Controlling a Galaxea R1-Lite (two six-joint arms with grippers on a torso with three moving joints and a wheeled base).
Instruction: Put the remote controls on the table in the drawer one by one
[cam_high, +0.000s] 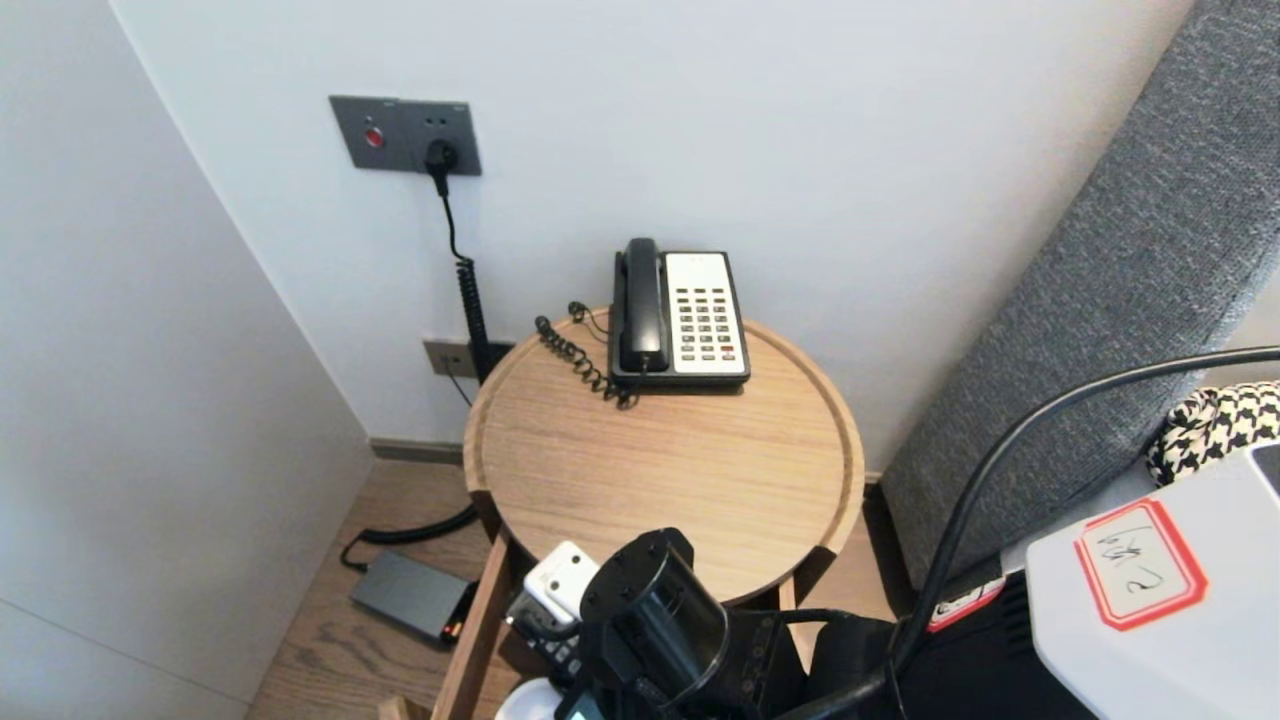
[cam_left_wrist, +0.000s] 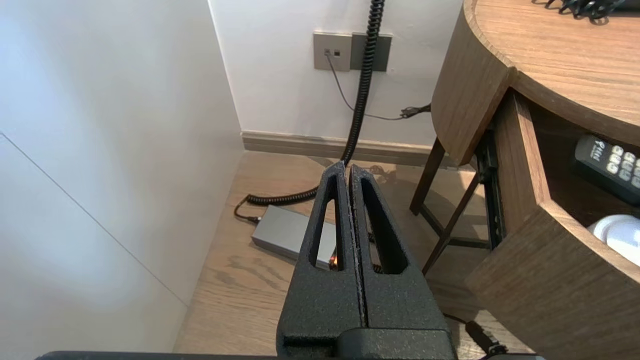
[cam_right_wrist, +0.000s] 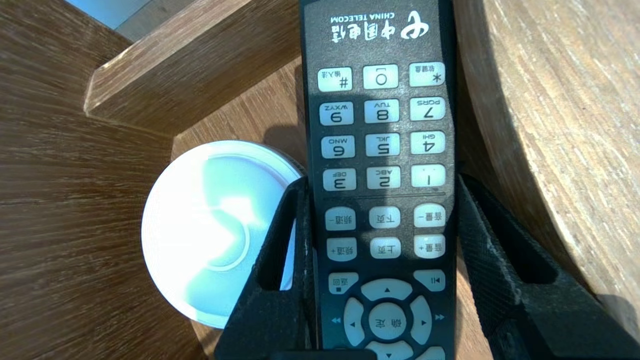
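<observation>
Right arm (cam_high: 650, 620) crowds the head view's bottom centre, over the drawer (cam_high: 480, 630). Left wrist view: left pincer (cam_left_wrist: 348, 167) pressed together, idle above the floor (cam_left_wrist: 240, 280). Right wrist view: right pincer (cam_right_wrist: 380, 182) clamps the remote (cam_right_wrist: 380, 125) inside the drawer, long axis up-frame, logo end away. I judge the grasp made; lifting calls for a straight rise.

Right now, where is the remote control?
In the right wrist view the remote control is gripped by the right gripper, in the open drawer under the round table, beside a white disc.
</observation>
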